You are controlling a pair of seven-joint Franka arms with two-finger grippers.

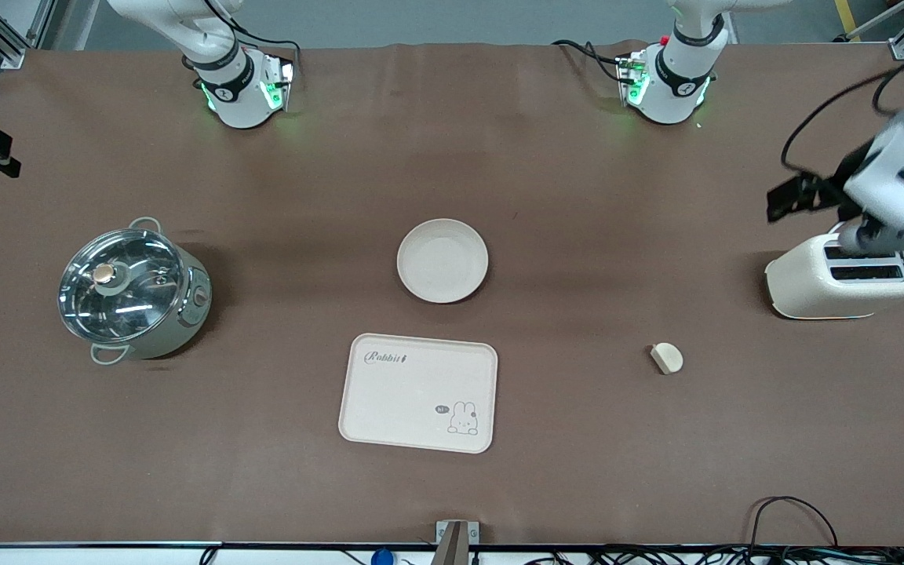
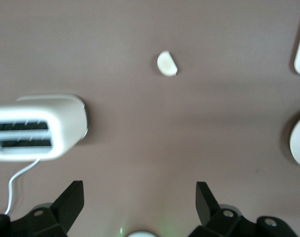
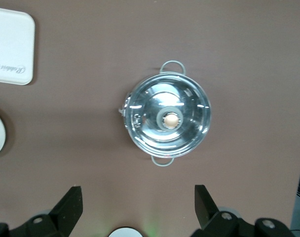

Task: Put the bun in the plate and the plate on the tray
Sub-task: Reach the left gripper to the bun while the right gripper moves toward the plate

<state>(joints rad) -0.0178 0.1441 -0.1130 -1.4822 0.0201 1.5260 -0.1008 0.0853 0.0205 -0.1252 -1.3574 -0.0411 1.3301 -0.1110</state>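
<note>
The bun (image 1: 666, 358) lies on the brown table toward the left arm's end, apart from the other things, and shows in the left wrist view (image 2: 167, 64). The plate (image 1: 442, 260) sits empty at mid-table. The tray (image 1: 418, 392) lies empty, nearer to the front camera than the plate. My left gripper (image 1: 887, 235) hangs over the toaster, open and empty (image 2: 140, 197). My right gripper (image 3: 138, 202) is open and empty, high over the table near the pot; its fingers show at the left edge of the front view.
A cream toaster (image 1: 848, 278) stands at the left arm's end, its white cord (image 2: 17, 180) trailing on the table. A steel pot with a glass lid (image 1: 134, 290) stands at the right arm's end. The table's front edge has a small bracket (image 1: 457, 537).
</note>
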